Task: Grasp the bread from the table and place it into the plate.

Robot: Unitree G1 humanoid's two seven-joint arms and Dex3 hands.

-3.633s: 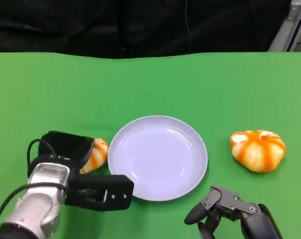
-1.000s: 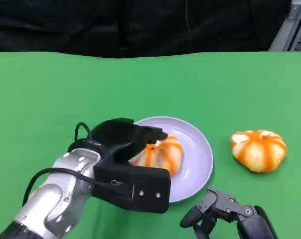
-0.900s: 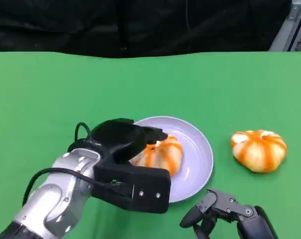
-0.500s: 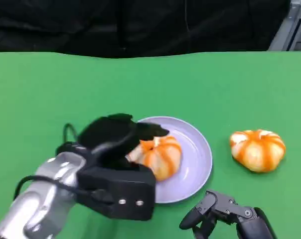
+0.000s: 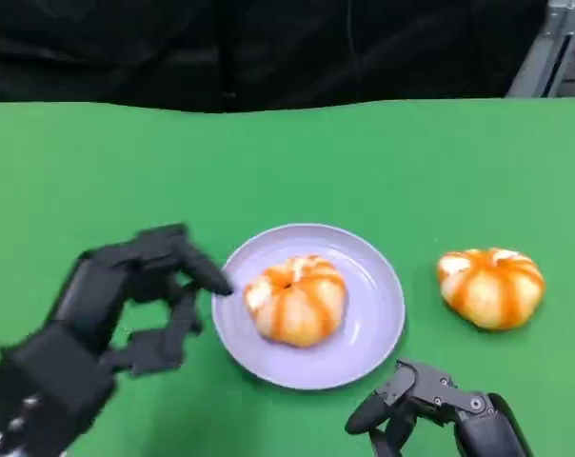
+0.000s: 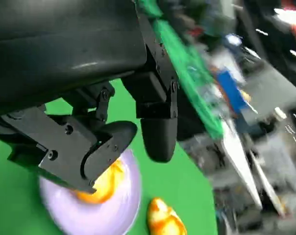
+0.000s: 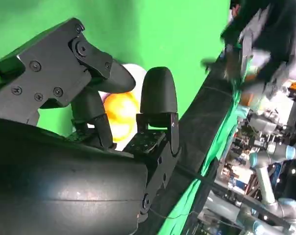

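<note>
Resting in the plate (image 5: pixel 375 328) was the bread (image 5: pixel 296 298); left hand (image 5: pixel 126 300) beside it, fingers nearly closed, empty (no legible markings). Right hand (image 5: pixel 430 407) curled, holding nothing, above the tabletop (image 5: pixel 287 162).

Bright, even light on the green worktop (image 5: pixel 383 162); left hand (image 5: pixel 126 305) motion-blurred; left wrist view's background smeared, backdrop dark
</note>
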